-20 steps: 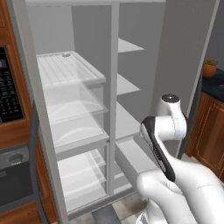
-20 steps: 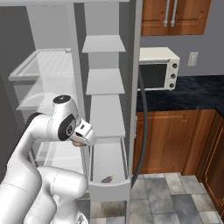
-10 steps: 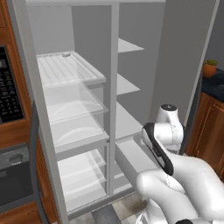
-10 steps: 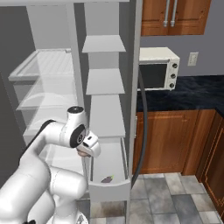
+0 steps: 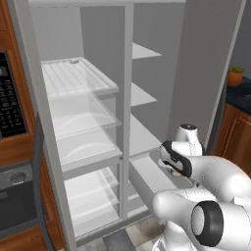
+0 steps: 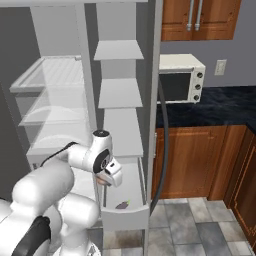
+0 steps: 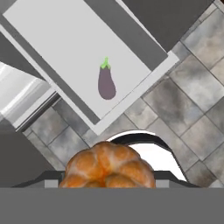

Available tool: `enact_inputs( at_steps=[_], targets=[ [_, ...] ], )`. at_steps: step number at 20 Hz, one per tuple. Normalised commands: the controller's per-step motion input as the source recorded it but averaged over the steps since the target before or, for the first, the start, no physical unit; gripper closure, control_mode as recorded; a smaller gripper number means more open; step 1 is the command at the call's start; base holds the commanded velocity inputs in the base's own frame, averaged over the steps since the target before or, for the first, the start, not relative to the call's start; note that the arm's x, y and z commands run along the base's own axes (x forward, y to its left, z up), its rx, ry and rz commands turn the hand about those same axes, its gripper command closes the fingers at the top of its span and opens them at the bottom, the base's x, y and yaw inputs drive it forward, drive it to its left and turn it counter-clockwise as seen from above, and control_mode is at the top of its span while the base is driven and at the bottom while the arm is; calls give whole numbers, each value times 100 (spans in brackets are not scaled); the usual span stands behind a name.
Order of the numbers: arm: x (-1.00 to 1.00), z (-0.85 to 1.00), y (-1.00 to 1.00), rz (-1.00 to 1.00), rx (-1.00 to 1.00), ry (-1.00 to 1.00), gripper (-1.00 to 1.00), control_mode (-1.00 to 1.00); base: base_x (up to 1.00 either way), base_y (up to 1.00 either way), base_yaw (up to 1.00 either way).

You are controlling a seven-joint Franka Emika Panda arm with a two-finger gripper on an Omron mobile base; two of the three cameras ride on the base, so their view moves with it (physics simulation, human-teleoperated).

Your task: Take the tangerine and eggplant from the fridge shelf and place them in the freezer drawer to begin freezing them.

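gripper (image 6: 105, 181) clamped on tangerine (image 7: 109, 165), held above freezer drawer (image 6: 131, 176). eggplant (image 7: 106, 81) lies flat in drawer near its front edge, stem pointing inward. fridge shelf (image 5: 73, 78) bare.

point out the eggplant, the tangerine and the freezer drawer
eggplant (image 7: 106, 83), hand view, middle of its purple body
tangerine (image 7: 109, 165), hand view, middle of its orange top, close to the camera
freezer drawer (image 6: 125, 218), right base view, its front wall
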Motion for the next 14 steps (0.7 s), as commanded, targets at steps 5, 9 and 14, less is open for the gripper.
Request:
enact_inputs(
  at_steps=[5,9,14],
  targets=[
    [38,-57,0,-2,0,9,100,-100,0,0,0],
    [10,-53,0,0,0,0,100,-100,0,0,0],
    [0,-44,0,0,0,0,100,-100,0,0,0]
  ],
)
